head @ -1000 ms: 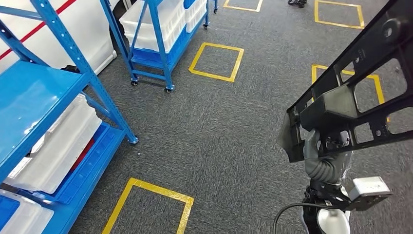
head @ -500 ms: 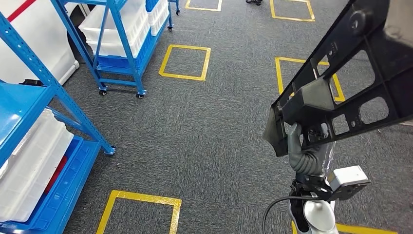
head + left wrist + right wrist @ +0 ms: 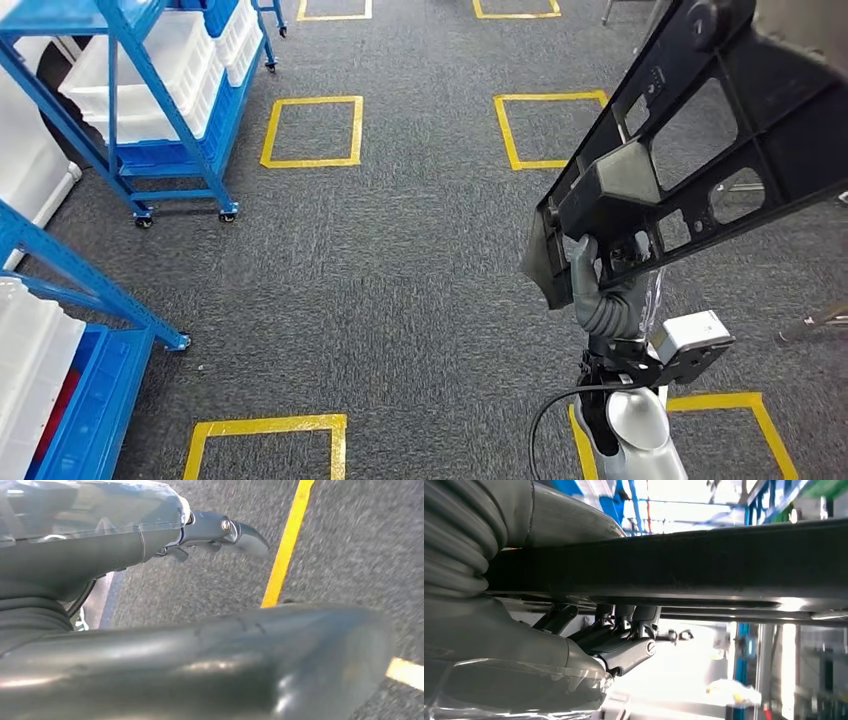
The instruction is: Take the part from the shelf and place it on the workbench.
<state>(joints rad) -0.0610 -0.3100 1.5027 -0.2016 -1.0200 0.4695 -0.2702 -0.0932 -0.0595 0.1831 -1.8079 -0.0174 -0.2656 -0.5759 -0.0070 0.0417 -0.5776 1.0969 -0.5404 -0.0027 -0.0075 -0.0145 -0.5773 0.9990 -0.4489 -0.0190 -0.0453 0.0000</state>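
Head view: black cut-out frame part (image 3: 700,150) raised at right, gripped from beneath by right hand (image 3: 600,285), well apart from blue wheeled rack (image 3: 150,110) at upper left. Open grey carpet (image 3: 400,280) between, marked with yellow tape squares (image 3: 312,130).

Left wrist view: left hand (image 3: 150,645) over carpet beside yellow line (image 3: 287,540); fingers blurred, spread or curled not discernible.

Right wrist view: fingers (image 3: 624,630) clamped on underside edge of part's dark bar (image 3: 674,562).

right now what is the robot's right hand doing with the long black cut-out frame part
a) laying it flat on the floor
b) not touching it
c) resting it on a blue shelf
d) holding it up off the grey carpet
d: the right hand grips the long black cut-out frame part from below, raised over the grey carpet.
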